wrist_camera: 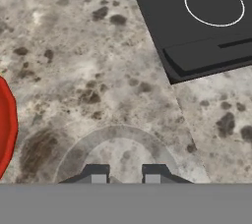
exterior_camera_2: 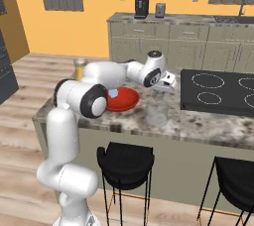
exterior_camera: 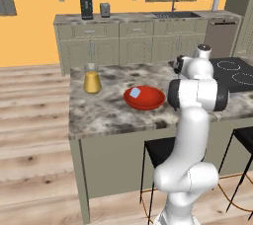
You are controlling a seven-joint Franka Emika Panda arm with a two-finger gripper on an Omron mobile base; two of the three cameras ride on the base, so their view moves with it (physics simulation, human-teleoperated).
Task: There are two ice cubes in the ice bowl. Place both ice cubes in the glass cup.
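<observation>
The red ice bowl (exterior_camera: 150,101) sits on the marble island with one pale-blue ice cube (exterior_camera: 135,93) inside it at its left. In the right base view this ice cube (exterior_camera_2: 113,93) shows in the bowl (exterior_camera_2: 124,101) beside my forearm. The clear glass cup (exterior_camera_2: 157,112) stands just right of the bowl. My gripper (wrist_camera: 125,176) hangs straight above the cup, whose rim (wrist_camera: 118,130) arcs around the fingertips (wrist_camera: 98,175). The fingers are a narrow gap apart, about one cube wide, with a pale patch between them; the second cube is otherwise hidden.
A yellow cone-shaped vessel (exterior_camera: 92,82) stands at the island's far left. The black cooktop (exterior_camera_2: 218,91) lies to the right of the cup. Two black stools (exterior_camera_2: 126,163) stand under the island's front edge.
</observation>
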